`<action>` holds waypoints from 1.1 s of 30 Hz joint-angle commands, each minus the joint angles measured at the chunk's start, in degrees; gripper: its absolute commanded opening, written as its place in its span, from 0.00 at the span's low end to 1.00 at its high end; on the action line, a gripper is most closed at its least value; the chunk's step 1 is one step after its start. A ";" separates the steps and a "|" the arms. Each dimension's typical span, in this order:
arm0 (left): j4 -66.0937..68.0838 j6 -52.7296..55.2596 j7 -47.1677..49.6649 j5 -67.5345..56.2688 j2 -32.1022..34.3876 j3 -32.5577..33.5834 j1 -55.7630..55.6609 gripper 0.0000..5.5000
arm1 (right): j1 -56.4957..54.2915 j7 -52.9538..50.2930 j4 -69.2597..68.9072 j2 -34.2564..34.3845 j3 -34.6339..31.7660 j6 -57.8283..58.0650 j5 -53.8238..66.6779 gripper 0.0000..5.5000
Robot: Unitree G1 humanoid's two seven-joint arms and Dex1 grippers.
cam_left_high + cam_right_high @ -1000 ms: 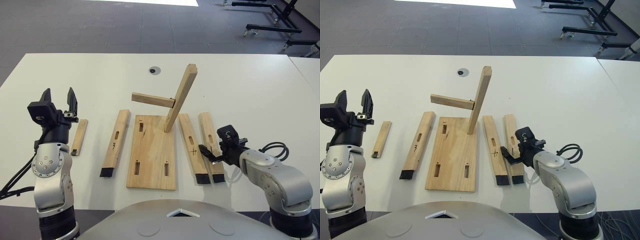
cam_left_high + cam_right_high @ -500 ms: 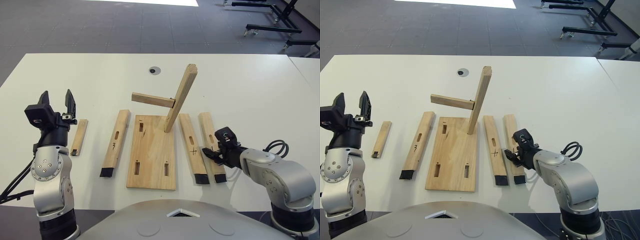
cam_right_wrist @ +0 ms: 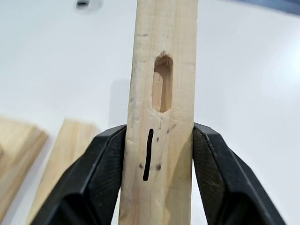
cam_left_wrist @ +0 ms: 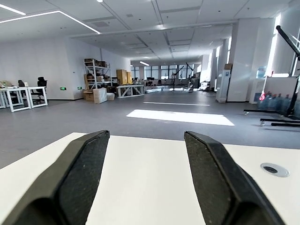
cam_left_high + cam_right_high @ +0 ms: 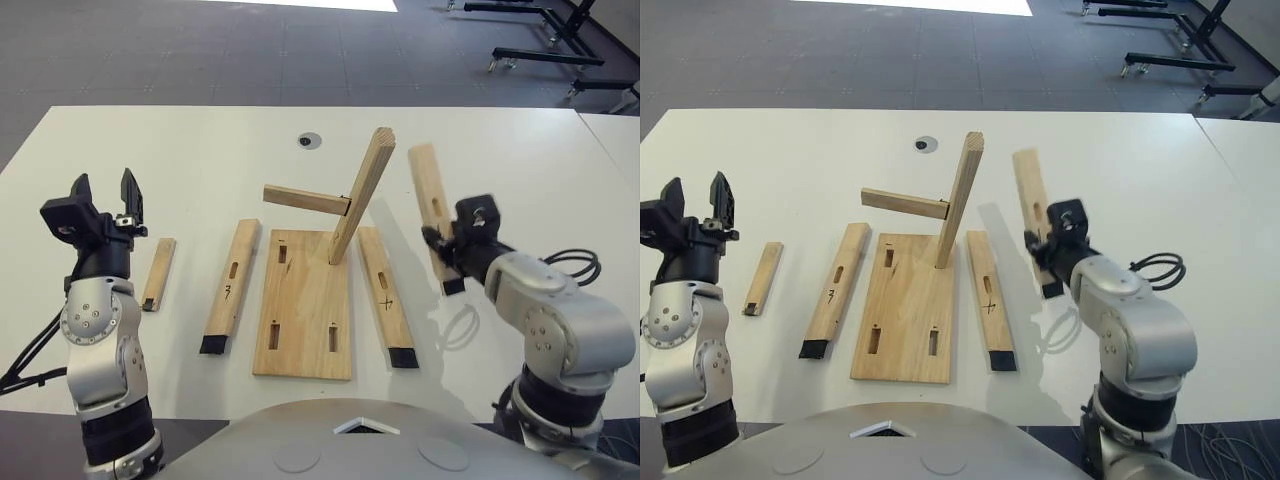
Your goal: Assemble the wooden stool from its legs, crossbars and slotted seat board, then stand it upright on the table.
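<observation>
I judge this barely a quarter done. One pale wooden leg (image 5: 365,190) stands tilted in a far slot of the flat slotted wooden seat board (image 5: 302,300), with a short wooden crossbar (image 5: 305,199) plugged into its side, though I cannot tell if the leg is fully seated. My right gripper (image 3: 159,183) pinches a second slotted leg (image 5: 428,190) in the air, right of the board. A third black-tipped leg (image 5: 385,295) lies just right of the board and a fourth black-tipped leg (image 5: 230,285) just left. A loose small crossbar (image 5: 158,272) lies further left, below my left gripper (image 5: 103,192), whose fingers are spread and empty.
</observation>
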 commanded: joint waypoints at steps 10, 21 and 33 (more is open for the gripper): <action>1.94 15.60 -27.04 -44.77 11.28 4.83 -11.66 0.53 | -31.93 29.29 32.20 -0.14 -13.62 -36.48 31.86 0.38; -0.06 27.18 -33.17 -63.22 20.18 1.91 -18.09 0.53 | -27.84 39.17 23.48 0.92 3.44 -38.72 37.11 0.37; 1.18 31.59 -38.11 -60.82 23.45 -5.64 -20.04 0.53 | -23.28 49.30 26.71 1.49 17.01 -45.26 29.52 0.37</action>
